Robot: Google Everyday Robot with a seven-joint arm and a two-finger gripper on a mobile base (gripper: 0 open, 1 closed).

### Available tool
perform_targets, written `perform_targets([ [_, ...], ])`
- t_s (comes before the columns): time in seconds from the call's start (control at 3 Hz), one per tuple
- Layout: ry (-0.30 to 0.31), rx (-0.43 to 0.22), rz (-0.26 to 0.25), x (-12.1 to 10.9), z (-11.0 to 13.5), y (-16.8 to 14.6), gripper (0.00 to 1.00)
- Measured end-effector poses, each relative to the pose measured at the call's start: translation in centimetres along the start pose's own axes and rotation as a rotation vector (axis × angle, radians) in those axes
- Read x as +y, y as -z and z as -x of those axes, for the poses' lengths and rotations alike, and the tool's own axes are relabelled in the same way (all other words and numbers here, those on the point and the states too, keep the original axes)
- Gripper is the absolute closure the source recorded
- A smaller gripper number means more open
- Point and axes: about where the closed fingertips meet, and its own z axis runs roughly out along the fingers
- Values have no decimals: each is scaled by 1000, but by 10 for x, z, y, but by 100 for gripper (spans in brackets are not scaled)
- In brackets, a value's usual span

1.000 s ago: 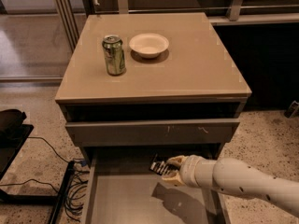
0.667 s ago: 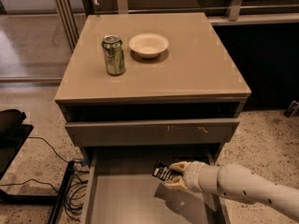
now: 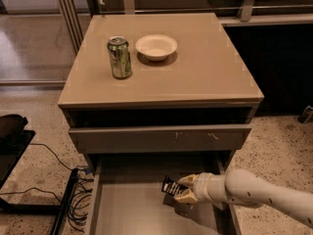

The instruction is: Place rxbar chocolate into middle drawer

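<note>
The rxbar chocolate (image 3: pixel 171 186) is a small black wrapper with white lettering, held in my gripper (image 3: pixel 186 189), which is shut on it. The white arm reaches in from the lower right. The bar hangs just above the smooth grey floor of the open middle drawer (image 3: pixel 127 207), near its back right part. The drawer is pulled out towards the camera, below the drawer whose front panel (image 3: pixel 159 138) has small white scuffs.
A green can (image 3: pixel 120 57) and a white bowl (image 3: pixel 156 46) stand on the cabinet top (image 3: pixel 205 67). Black cables (image 3: pixel 73 199) and a dark object (image 3: pixel 12 129) lie on the speckled floor at the left. A dark wall is at the right.
The gripper with the bar has moved slightly right and down over the drawer floor. The can and bowl have not moved.
</note>
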Motion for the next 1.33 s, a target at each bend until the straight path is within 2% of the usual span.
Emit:
perform_targets([
  [0.67, 55, 161, 74, 13, -29, -42, 100],
  [1.0, 62, 162, 84, 14, -27, -46, 81],
  [1.33, 62, 162, 84, 14, -27, -46, 59],
])
